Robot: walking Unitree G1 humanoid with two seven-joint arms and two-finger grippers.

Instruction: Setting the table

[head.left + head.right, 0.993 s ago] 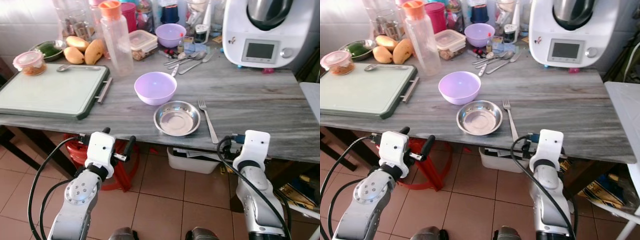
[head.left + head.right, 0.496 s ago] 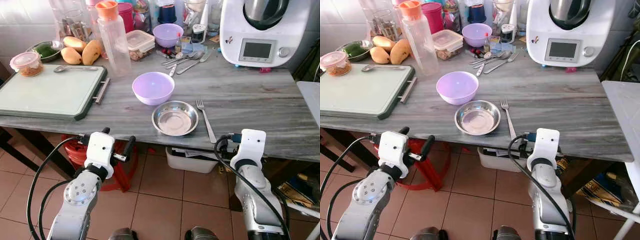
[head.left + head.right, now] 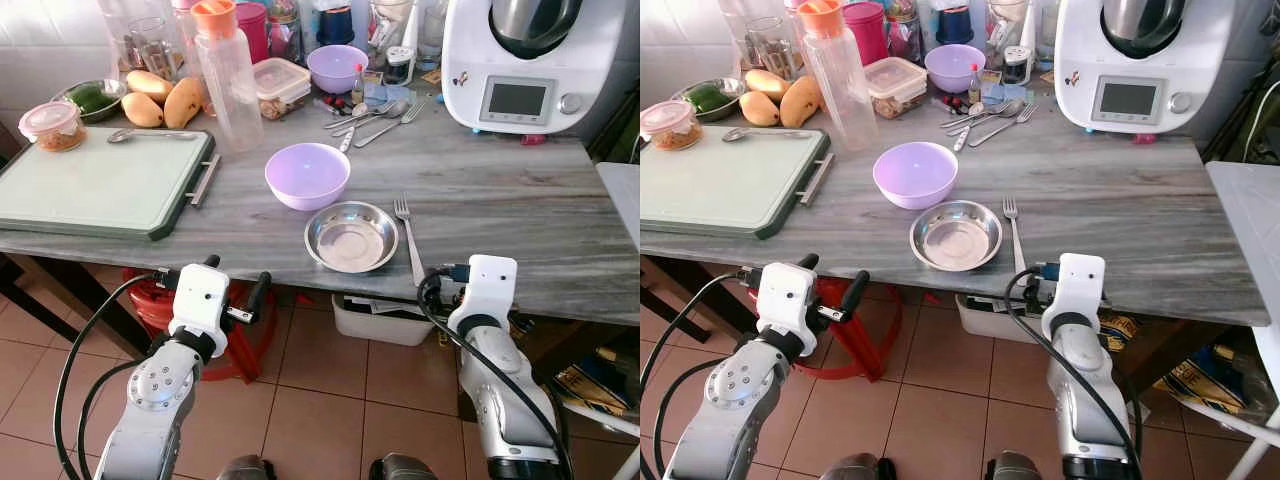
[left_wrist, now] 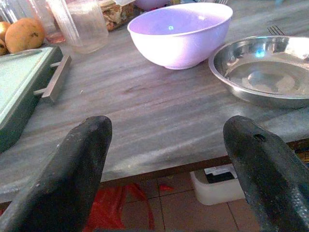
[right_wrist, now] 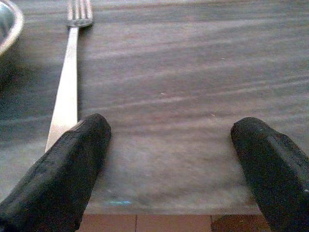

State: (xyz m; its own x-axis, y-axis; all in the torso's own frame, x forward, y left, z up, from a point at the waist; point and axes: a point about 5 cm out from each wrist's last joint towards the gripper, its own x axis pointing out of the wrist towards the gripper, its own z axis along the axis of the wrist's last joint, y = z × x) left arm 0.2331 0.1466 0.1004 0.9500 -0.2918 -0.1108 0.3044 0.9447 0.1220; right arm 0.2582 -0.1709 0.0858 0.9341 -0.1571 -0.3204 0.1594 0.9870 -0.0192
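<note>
Slim silver fork (image 3: 410, 242), tines away

This is a home kitchen. A grey wood-grain surface (image 3: 500, 200) runs across the middle of the frame, crowded at the top with cooking things: a white countertop food processor with a small screen (image 3: 520, 60) at upper right, yellow mangoes (image 3: 165, 100) and a pale green cutting board with metal handles (image 3: 100, 185) at upper left, a tall clear plastic bottle with an orange cap (image 3: 228, 75), lidded food containers (image 3: 283, 85), and loose steel spoons and forks (image 3: 375, 115). White wall tiles (image 3: 50, 45) back the upper left, and terracotta floor tiles (image 3: 320, 400) fill the lower frame.
</note>
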